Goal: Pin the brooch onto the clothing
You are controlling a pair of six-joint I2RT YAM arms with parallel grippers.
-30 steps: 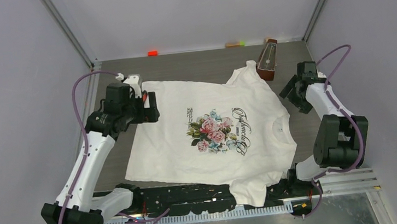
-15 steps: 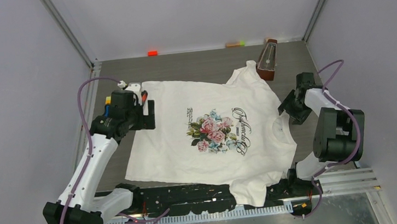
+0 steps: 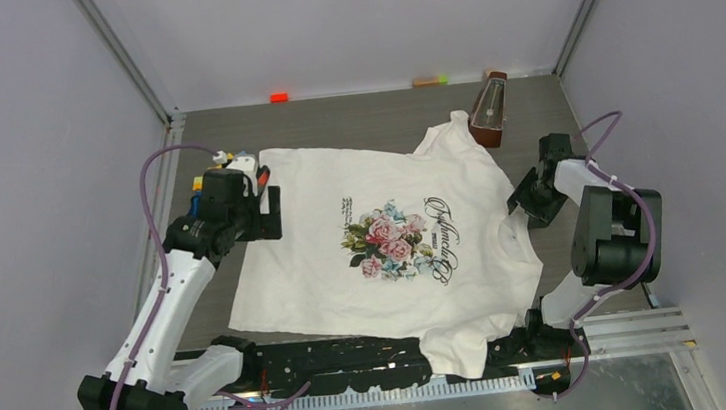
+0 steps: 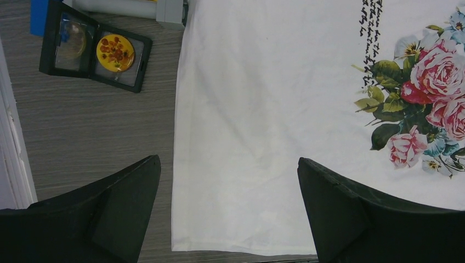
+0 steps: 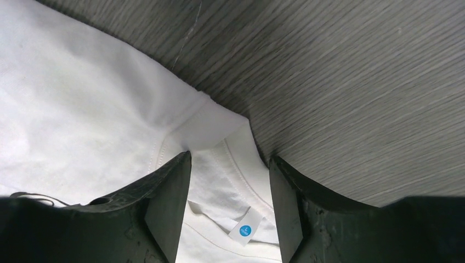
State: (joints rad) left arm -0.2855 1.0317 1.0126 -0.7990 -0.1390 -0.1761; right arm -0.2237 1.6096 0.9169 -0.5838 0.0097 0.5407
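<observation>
The right gripper (image 5: pixel 229 160) stands with jaws partly apart astride the T-shirt's (image 3: pixel 388 293) collar (image 5: pixel 219 123), not pinching it. The left gripper (image 4: pixel 227 163) gapes wide above the left hem. The brooch (image 4: pixel 115 52) sits in an open black case (image 4: pixel 89 48) left of the shirt's far corner. It looks small and rigid, so pinch its rim. Limp cotton will likely bunch. A metronome (image 3: pixel 489 110) crowds the far sleeve.

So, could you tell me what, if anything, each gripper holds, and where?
Nothing is held: the right gripper straddles the T-shirt at its collar; the left gripper is open.
</observation>
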